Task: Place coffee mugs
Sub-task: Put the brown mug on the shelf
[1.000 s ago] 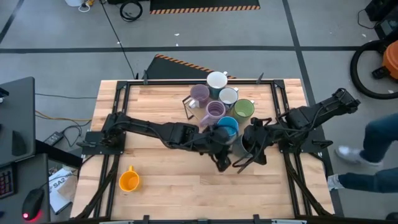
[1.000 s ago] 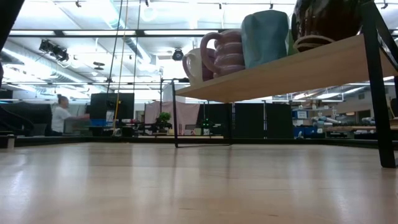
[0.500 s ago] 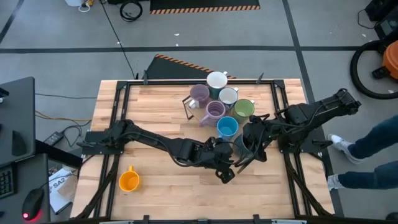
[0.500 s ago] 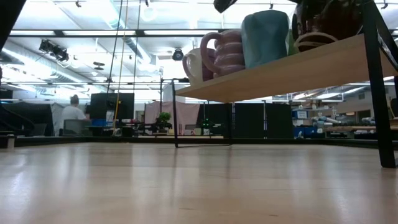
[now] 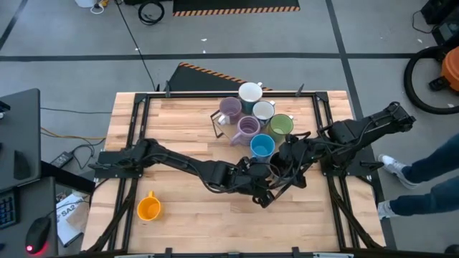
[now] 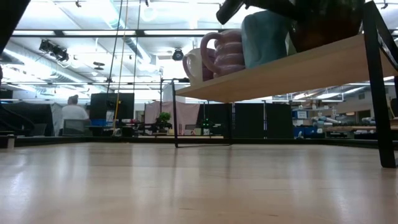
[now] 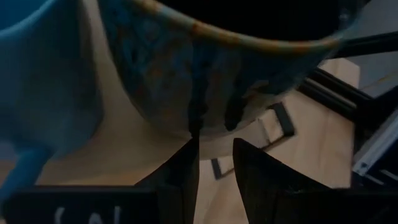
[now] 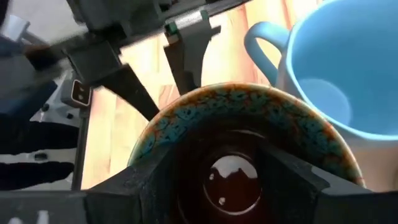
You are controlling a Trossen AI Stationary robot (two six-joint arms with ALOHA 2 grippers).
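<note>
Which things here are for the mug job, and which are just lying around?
For the job: back white mug, other white mug, back lavender mug, other lavender mug, green mug, blue mug, dark mug, orange mug.
Just lying about: floor cable, striped mat, person's legs.

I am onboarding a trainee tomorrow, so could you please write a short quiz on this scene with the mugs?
1. Which colour is the lone mug, far from the cluster? A blue, B orange, C green.
2. True or false: the left gripper and right gripper meet at the dark mug, beside the blue mug.
3. How many white mugs stand in the cluster?
Key: 1 B; 2 true; 3 two.
</note>
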